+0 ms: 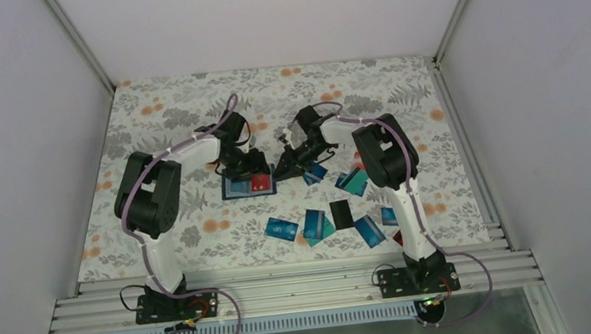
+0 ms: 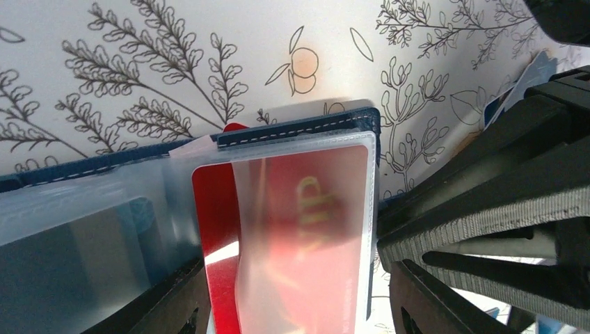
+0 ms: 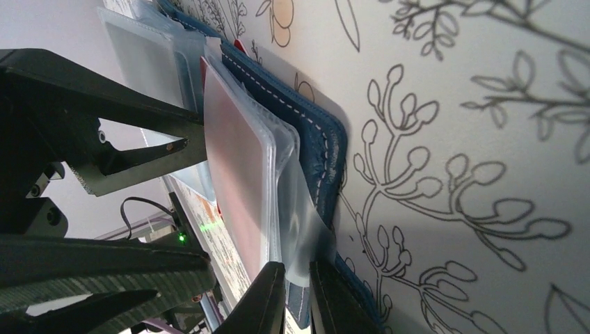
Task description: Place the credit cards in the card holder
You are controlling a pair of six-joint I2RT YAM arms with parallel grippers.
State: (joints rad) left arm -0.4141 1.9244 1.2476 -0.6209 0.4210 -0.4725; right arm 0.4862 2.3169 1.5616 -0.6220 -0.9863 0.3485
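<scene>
Yellow lettering on the red card (image 2: 299, 229) (too blurred) cannot be read.

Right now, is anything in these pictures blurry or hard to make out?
Left wrist view: the red card looks hazy behind frosted plastic, its lettering blurred. Right wrist view: the card holder and tablecloth are sharp. Top view: even light, soft shadows.

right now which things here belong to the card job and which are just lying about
job: open navy card holder; red card in its clear sleeve; loose blue and teal cards; flat black card
lying about: floral table cover; aluminium rail
</scene>
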